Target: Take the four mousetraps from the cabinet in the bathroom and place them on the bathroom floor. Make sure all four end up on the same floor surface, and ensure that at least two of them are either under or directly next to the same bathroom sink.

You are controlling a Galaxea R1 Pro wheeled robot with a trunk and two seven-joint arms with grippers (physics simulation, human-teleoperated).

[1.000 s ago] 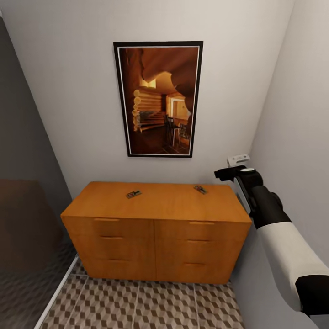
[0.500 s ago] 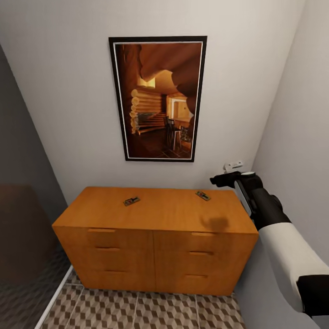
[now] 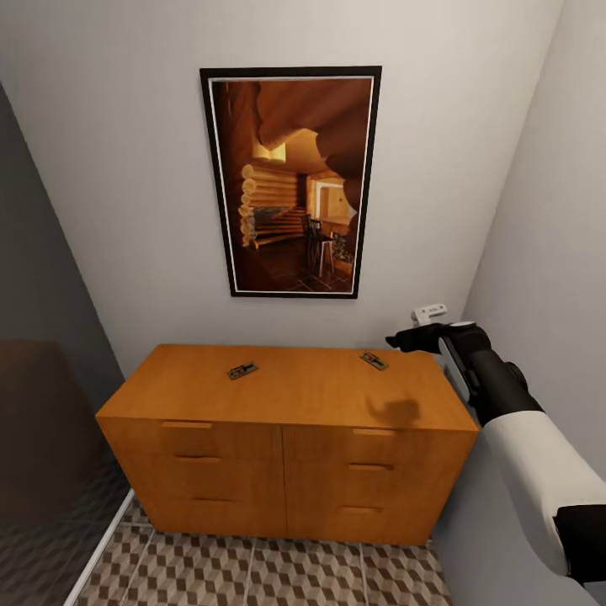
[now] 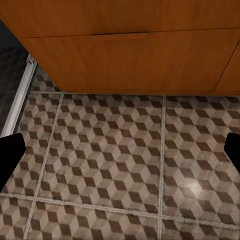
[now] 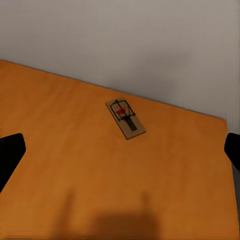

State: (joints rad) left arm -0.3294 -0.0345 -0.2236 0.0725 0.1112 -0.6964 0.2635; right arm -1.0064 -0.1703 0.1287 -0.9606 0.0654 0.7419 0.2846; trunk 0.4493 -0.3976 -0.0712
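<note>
A narrow alcove with pale walls holds the cabinet [image 3: 286,421], its orange-brown top running under a framed picture [image 3: 290,181] of a log interior, and the cube-patterned floor [image 3: 252,572] begins at its foot. The right gripper [image 3: 404,340] is raised over the cabinet's right rear corner, its jaws spread wide and empty, as the right wrist view shows with one dark fingertip at each edge and nothing between them. Just beyond it, on the cabinet top near the back wall, lies one mousetrap [image 5: 125,118], flat, red mark up, turned at a slant to the cabinet's rear edge; in the head view this trap [image 3: 374,360] sits close beside the gripper. A second trap [image 3: 242,369] lies on the cabinet's left half, well apart from the first. The left gripper [image 4: 120,150] hangs low in front of the cabinet's drawers, released and empty over the floor. The step in hand looks like the reach for the right-hand trap. To do it well, the wrist should probably turn until the fingers line up with the board's slant, closing across its short width, then come straight down over it; the board is thin, so the fingertips must reach the cabinet top to catch its edges, clear of the metal bar.
</note>
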